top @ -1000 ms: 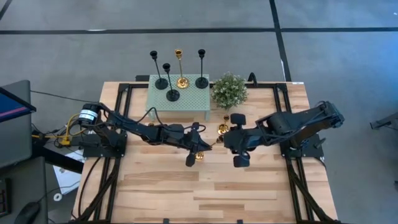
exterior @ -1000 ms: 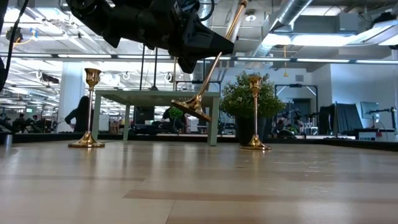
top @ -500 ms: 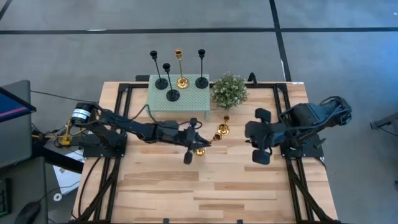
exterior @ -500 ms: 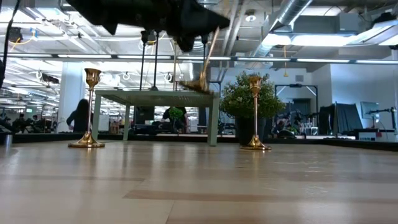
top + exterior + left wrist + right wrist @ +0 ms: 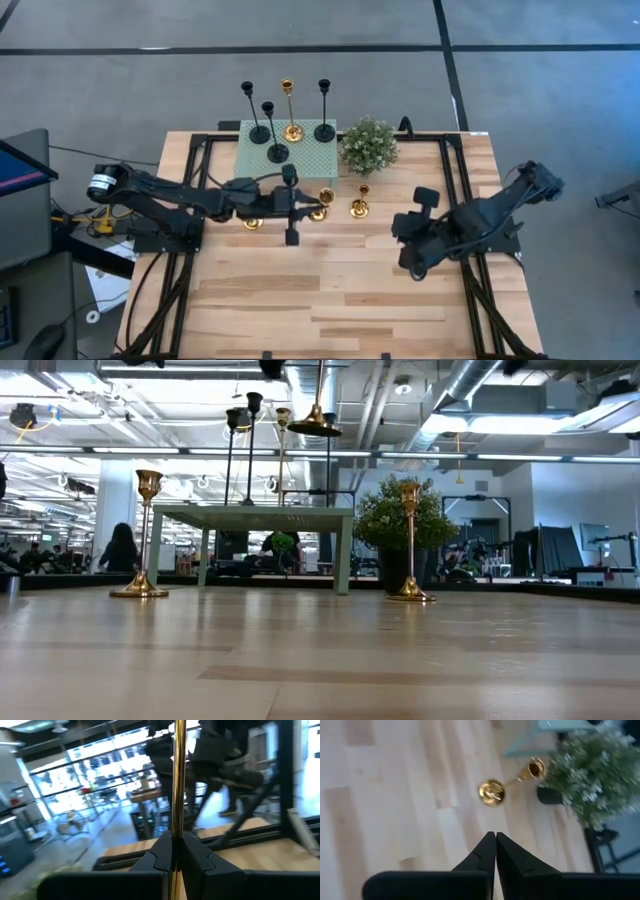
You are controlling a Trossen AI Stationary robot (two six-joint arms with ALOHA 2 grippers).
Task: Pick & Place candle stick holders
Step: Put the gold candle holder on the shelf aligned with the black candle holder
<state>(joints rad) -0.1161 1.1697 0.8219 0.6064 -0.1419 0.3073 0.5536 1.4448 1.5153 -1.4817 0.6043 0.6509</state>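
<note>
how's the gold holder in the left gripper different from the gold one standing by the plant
The gold holder in the left gripper hangs in the air, clear of the wooden table; the gold holder by the plant stands on it. The left gripper is shut on the first one's stem; nothing touches the second, and the right gripper is shut and empty, apart from it. Both are shiny gold with a round base and slim stem.

3 black holders [image 5: 277, 152] – mesh table, 4 gold [image 5: 359, 208] – 1 lifted upright

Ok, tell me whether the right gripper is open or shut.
Shut. In the right wrist view the right gripper's fingers meet with nothing between them.
</note>
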